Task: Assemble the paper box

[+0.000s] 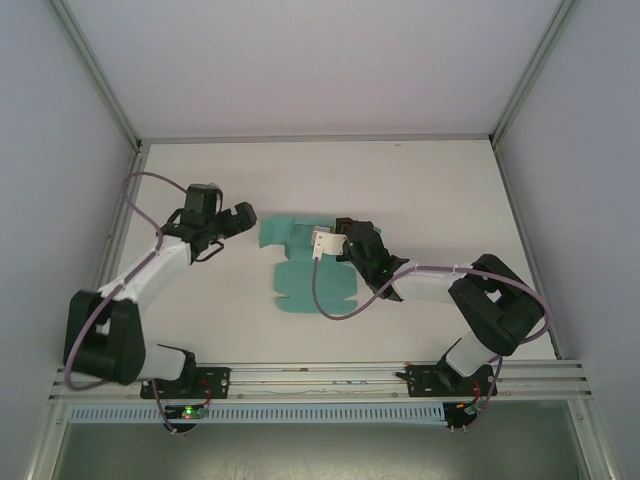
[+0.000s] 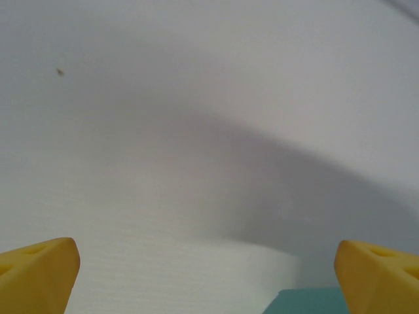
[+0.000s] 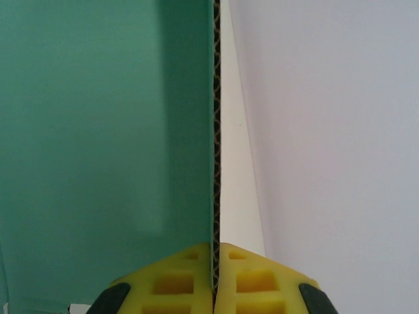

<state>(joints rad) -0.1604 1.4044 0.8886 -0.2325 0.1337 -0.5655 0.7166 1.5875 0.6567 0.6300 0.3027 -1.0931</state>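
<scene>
The paper box (image 1: 300,285) is a teal die-cut sheet, lying mostly flat near the middle of the white counter (image 1: 450,190) between the two arms. Its rounded lower lobes point towards the arm bases, and a narrower section reaches up and to the left.

The right pincer (image 1: 338,243) is at the sheet's upper right edge, closed tight on a flap (image 1: 325,243). This flap is raised off the counter, and it shows teal to the overhead camera. In the right wrist view the yellow pads (image 3: 252,281) press together with only the card's thickness between them. The card runs straight away from them edge-on (its corrugated core shows as a dark wavy line), teal on its left face and pale on its right.

The left pincer (image 1: 245,216) is just beside the sheet's upper left edge, apart from the card. It is spread wide and has hold of nothing. In its wrist view the two yellow fingers (image 2: 38,275) sit at opposite bottom corners with bare counter between them. A small teal corner of the sheet peeks in near the right-hand finger.

The right arm's purple cable (image 1: 335,305) loops over the lower right part of the sheet.
</scene>
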